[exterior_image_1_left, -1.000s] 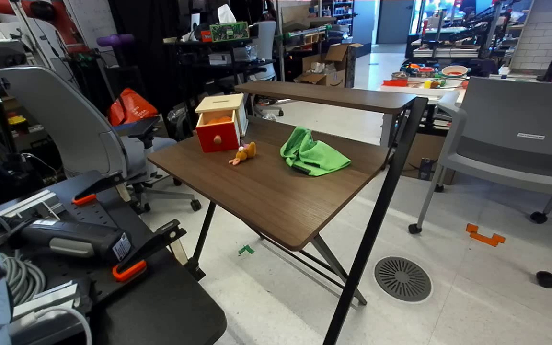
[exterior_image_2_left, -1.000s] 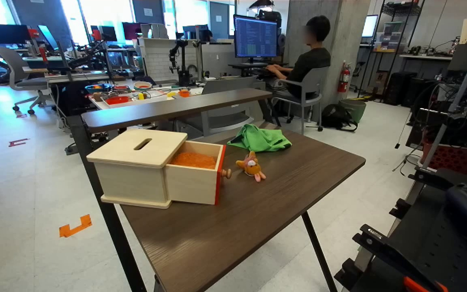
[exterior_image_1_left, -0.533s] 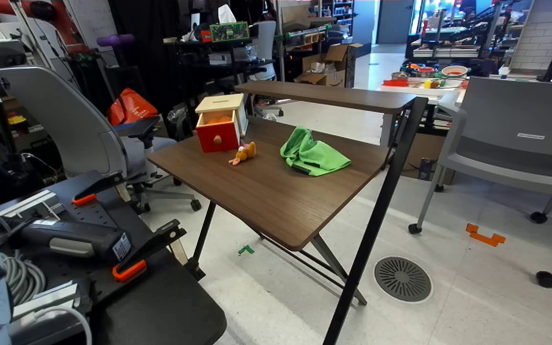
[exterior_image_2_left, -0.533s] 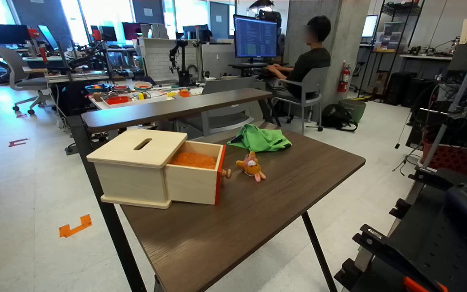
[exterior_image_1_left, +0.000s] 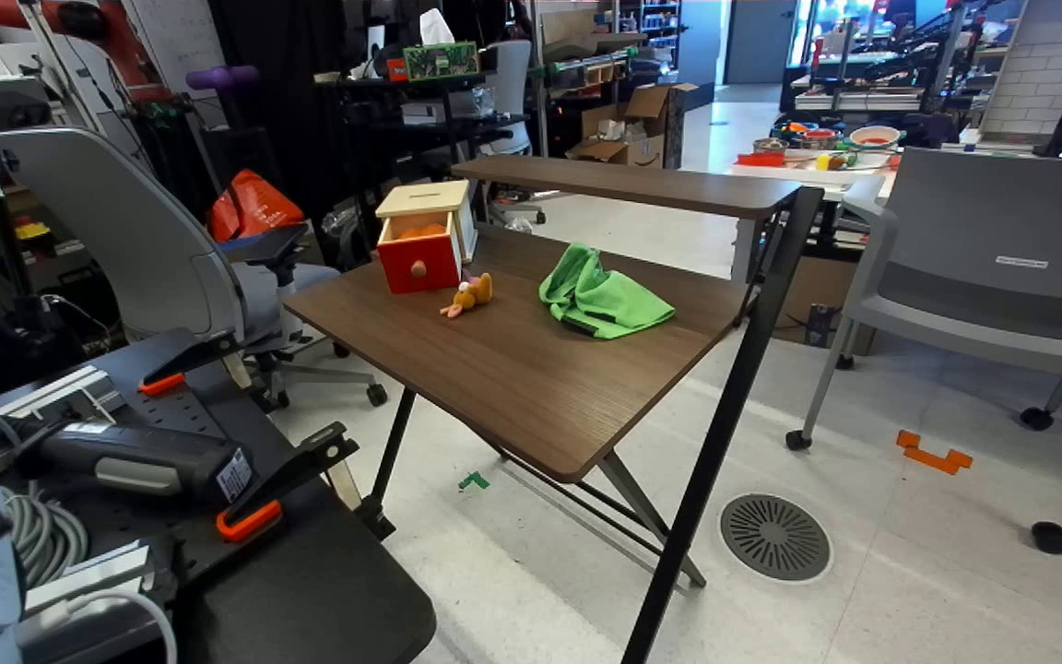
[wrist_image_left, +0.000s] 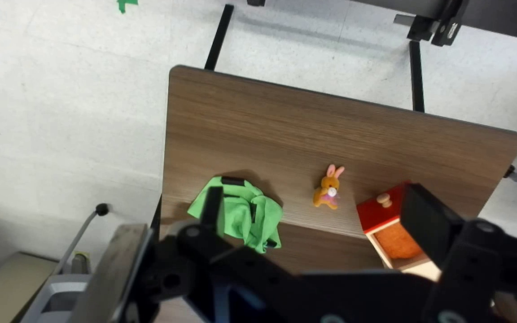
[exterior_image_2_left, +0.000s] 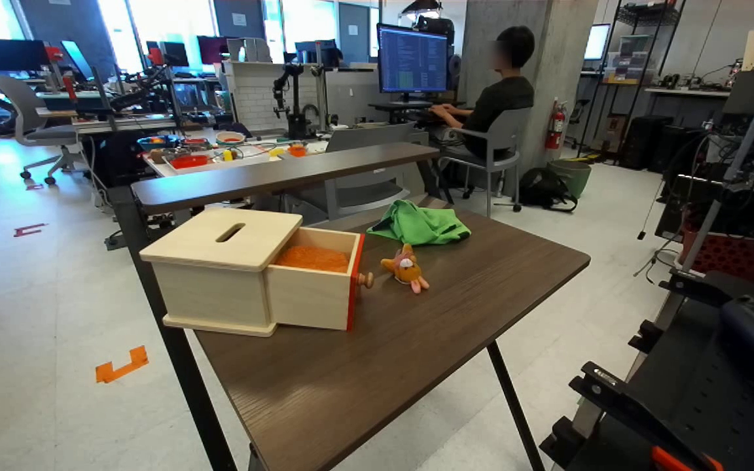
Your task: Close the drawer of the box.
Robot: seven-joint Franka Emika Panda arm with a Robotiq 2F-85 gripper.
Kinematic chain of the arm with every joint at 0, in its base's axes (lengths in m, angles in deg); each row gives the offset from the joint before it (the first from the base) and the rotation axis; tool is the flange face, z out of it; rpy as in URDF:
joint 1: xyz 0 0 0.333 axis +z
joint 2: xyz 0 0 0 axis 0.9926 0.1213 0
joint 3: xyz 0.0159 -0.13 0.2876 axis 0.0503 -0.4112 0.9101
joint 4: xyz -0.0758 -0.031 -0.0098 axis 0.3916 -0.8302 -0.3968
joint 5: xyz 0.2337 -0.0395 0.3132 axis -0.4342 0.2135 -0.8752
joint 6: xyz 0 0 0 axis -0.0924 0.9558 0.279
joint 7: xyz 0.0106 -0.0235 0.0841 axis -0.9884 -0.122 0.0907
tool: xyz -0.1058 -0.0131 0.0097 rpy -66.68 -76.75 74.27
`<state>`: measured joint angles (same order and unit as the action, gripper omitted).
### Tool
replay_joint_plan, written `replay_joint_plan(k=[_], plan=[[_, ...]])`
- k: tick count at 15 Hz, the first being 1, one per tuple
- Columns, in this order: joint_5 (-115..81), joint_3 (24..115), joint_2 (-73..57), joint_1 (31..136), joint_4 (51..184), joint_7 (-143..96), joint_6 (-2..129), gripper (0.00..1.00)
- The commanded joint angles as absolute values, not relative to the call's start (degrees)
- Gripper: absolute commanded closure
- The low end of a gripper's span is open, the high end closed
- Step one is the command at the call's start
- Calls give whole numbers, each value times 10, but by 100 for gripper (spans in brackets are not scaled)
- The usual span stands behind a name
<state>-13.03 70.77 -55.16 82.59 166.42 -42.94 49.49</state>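
The pale wooden box (exterior_image_2_left: 210,294) has a slot in its lid and stands on the brown table under both exterior views. Its drawer (exterior_image_2_left: 308,301) is pulled well out and holds something orange. The drawer has a red front (exterior_image_1_left: 420,263) with a round wooden knob (exterior_image_2_left: 365,280). In the wrist view, the red drawer (wrist_image_left: 375,213) and its knob (wrist_image_left: 384,200) are at the lower right, partly hidden by the right finger. My gripper (wrist_image_left: 316,190) is open and empty, high above the table. The arm is out of view in both exterior views.
A small orange bunny toy (exterior_image_2_left: 408,269) lies just in front of the drawer, near the knob. A crumpled green cloth (exterior_image_1_left: 600,295) lies on the table (exterior_image_1_left: 513,378) beyond the toy. A raised shelf (exterior_image_2_left: 285,171) runs along the table's back edge.
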Motion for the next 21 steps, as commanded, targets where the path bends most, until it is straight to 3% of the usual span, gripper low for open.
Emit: replay_joint_plan(k=[1,11,12,13,21], plan=[[-146,690,-488,859,1660,-489,581,0],[-180,730,-243,899,1619,-593,684,0],[-91,741,-229,886,1624,-508,725,0],[-165,737,-265,891,1639,-573,687,0],[-111,750,-186,882,1614,-536,744,0]])
